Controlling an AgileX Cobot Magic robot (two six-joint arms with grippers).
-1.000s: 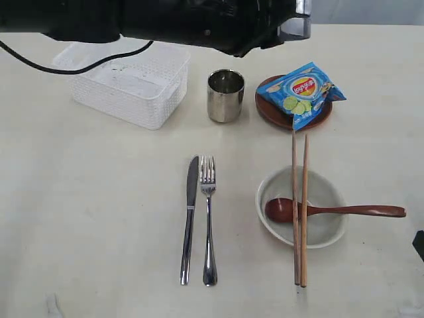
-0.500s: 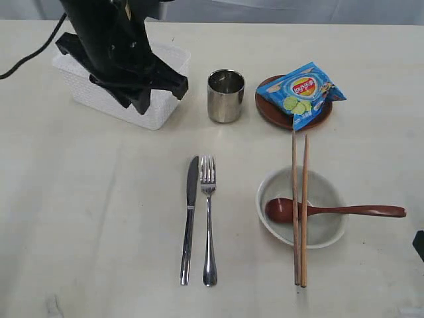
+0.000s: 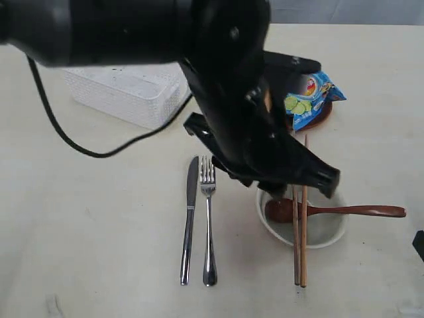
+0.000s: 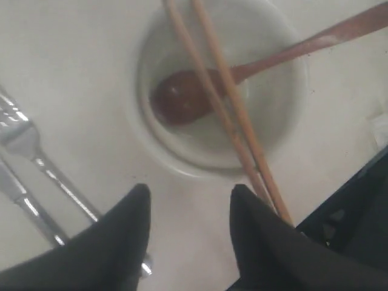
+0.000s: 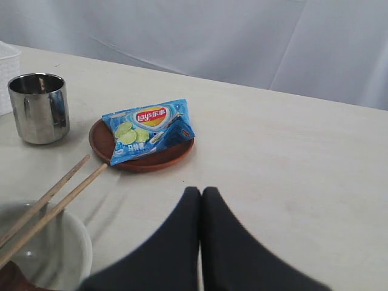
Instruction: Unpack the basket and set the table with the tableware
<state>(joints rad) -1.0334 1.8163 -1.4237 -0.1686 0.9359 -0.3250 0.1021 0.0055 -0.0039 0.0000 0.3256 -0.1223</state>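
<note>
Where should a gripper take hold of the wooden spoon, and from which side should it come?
Grip the wooden spoon at the free end of its handle, which sticks out past the rim of the bowl. Come from above, jaws across the thin handle. Its head lies inside the bowl under the two chopsticks, so that end is probably blocked.

The exterior camera looks steeply down on the pale cream tabletop, with a black arm blocking much of its middle. The left wrist camera hangs close over the pale round bowl, facing almost straight down; the right wrist camera sits low, looking across the tabletop toward a white curtain. All three share that bowl and the two thin wooden chopsticks.
</note>
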